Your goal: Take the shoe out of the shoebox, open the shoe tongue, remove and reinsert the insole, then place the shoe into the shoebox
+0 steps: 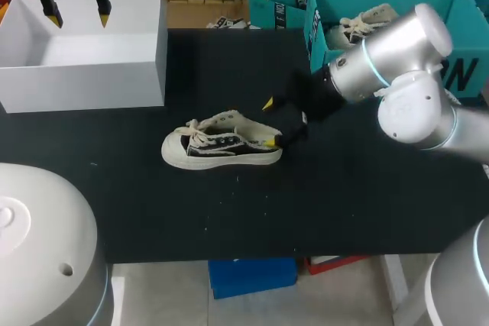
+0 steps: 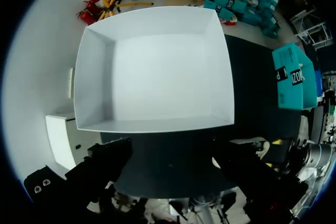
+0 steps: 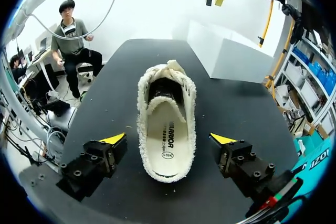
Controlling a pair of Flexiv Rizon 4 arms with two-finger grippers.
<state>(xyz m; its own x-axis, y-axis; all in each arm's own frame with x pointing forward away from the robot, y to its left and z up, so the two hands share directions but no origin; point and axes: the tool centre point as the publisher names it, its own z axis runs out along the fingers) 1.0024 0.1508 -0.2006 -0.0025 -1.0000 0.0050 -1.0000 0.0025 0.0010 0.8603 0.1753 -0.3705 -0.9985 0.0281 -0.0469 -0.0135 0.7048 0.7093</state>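
One shoe (image 1: 221,143) stands on its sole mid-desk (image 1: 344,204), well apart from the white shoebox (image 1: 114,74), so taking it out looks done. The right claw (image 1: 270,122) sits at the heel, fingers spread to either side and gripping nothing. The left claw (image 1: 77,14) hangs spread above the box. The insole (image 3: 167,135) lies inside the shoe. I'd judge the tongue-and-insole work comes next: close on the heel to steady it, then lift the tongue.

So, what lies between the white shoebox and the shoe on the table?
Nothing. In the head view only bare black table separates the white shoebox from the shoe.
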